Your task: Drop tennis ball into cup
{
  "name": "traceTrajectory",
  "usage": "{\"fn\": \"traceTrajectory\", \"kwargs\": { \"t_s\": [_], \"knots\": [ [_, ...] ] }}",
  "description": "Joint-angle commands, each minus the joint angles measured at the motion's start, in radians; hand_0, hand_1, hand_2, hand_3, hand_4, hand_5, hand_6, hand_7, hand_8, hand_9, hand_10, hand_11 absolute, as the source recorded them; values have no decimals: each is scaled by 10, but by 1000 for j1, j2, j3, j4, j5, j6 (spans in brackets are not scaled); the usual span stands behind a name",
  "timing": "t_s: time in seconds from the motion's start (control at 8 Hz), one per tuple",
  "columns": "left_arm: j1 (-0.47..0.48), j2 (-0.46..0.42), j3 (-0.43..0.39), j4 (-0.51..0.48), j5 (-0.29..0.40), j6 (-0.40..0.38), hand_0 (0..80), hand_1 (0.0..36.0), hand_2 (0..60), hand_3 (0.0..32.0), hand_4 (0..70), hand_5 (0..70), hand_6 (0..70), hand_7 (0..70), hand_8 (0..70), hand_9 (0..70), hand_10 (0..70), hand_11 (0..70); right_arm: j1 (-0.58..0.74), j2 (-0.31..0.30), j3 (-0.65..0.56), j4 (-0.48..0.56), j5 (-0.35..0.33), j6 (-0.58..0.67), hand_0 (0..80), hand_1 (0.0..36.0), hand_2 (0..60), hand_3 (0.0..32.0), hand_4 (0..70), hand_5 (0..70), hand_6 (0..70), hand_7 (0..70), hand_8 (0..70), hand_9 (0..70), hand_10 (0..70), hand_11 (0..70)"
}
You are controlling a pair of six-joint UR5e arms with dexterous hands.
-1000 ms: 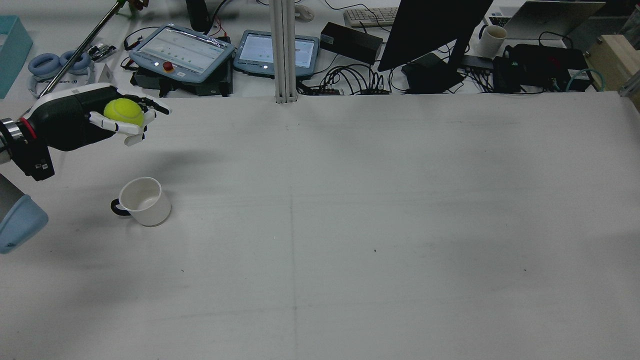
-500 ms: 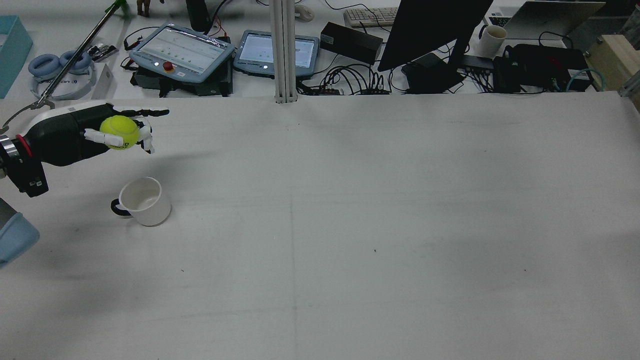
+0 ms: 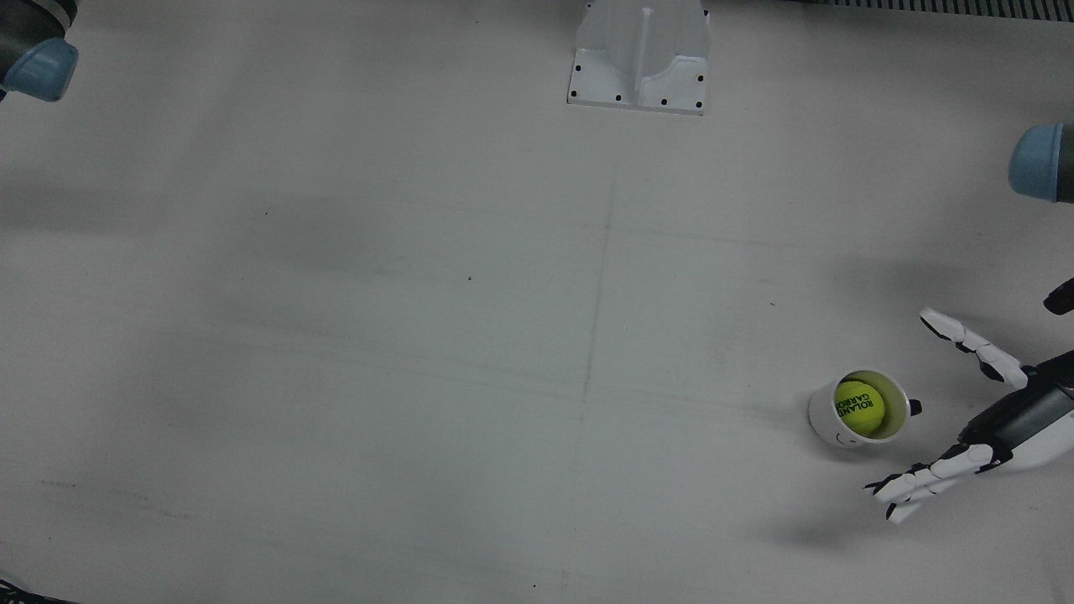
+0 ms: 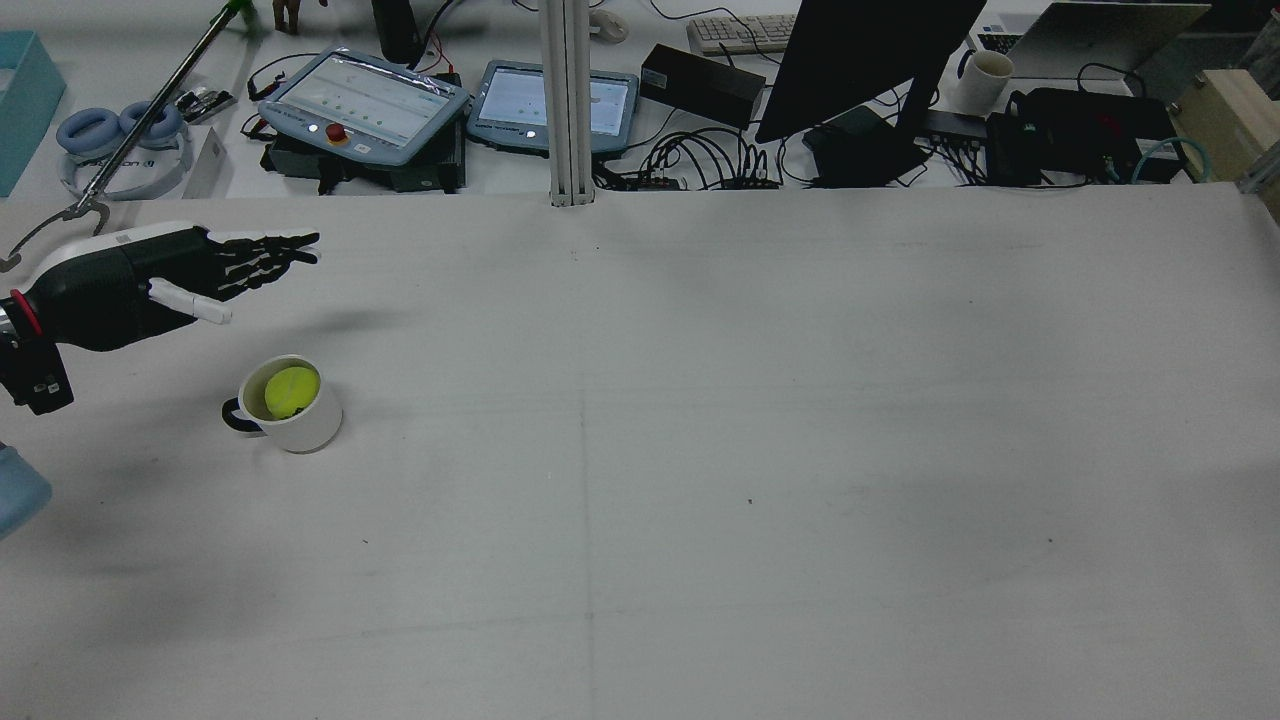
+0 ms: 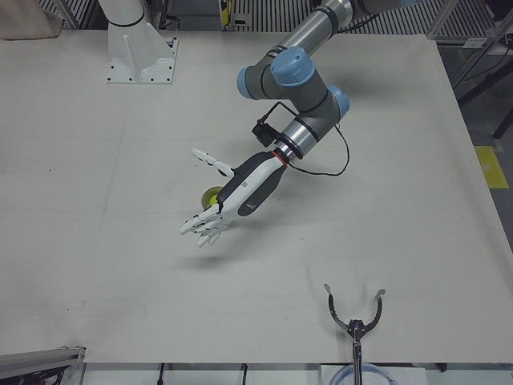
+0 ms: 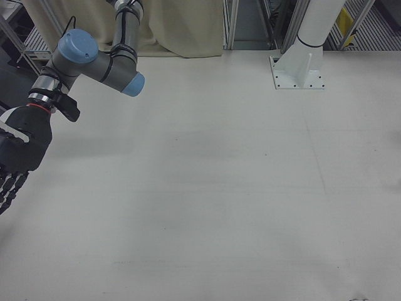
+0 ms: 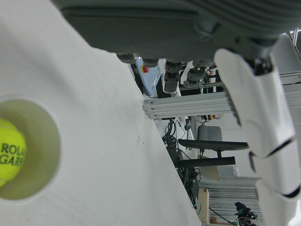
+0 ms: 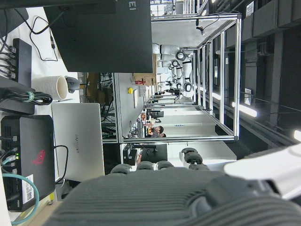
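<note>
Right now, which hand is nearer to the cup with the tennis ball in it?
Left. The left hand hovers open just beyond the cup, while the right hand is off on the table's opposite side.

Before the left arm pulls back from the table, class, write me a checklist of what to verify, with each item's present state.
1. Tennis ball inside the white mug: ok, it sits below the rim in the front and rear views.
2. Mug upright on the table: ok.
3. Left hand empty, fingers spread: ok.
4. Left hand free of the mug: ok, in the front view it is off to the side with a gap showing.
5. Right hand away from the mug: ok, it hangs over the other half of the table.
6. Right hand's fingers open or closed: open.
</note>
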Motion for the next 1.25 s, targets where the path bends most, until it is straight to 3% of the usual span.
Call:
{"fn": "traceTrajectory", "kwargs": {
  "t_s": [0.0, 0.12, 0.25, 0.5, 0.62, 0.75, 1.12],
  "knots": [
    [-79, -63, -13, 53, -9, -12, 452, 154, 136, 0, 54, 8, 13, 124, 0, 10, 0, 0, 0, -1, 0, 0, 0, 0, 0, 0, 0, 0, 0, 0, 0, 0, 0, 0, 0, 0],
    [-161, -165, 48, 105, -13, -5, 469, 170, 58, 0, 1, 4, 3, 102, 0, 6, 0, 0, 0, -1, 0, 0, 0, 0, 0, 0, 0, 0, 0, 0, 0, 0, 0, 0, 0, 0],
    [-243, -226, 147, 105, -26, -5, 477, 178, 8, 0, 0, 2, 0, 60, 0, 0, 0, 0, 0, -1, -2, 0, 0, -2, 0, 0, 0, 0, 0, 0, 0, 0, 0, 0, 0, 0],
    [-378, -211, 223, 84, -33, -6, 489, 188, 0, 0, 0, 4, 0, 50, 0, 0, 0, 0, 0, -1, 2, 0, 0, -2, 0, 0, 0, 0, 0, 0, 0, 0, 0, 0, 0, 0],
    [-421, -150, 209, 81, -33, -11, 498, 202, 0, 0, 0, 4, 0, 55, 0, 0, 0, 0, 1, -1, 5, 0, 0, -2, 0, 0, 0, 0, 0, 0, 0, 0, 0, 0, 0, 0],
    [-440, -110, 197, 57, -32, -8, 490, 199, 19, 0, 0, 5, 0, 52, 0, 0, 0, 0, 2, -1, 5, 0, 0, -2, 0, 0, 0, 0, 0, 0, 0, 0, 0, 0, 0, 0],
    [-435, -113, 194, 53, -32, -3, 475, 188, 53, 0, 0, 0, 0, 62, 0, 0, 0, 0, 0, -1, 3, 0, 0, -2, 0, 0, 0, 0, 0, 0, 0, 0, 0, 0, 0, 0]
  ]
}}
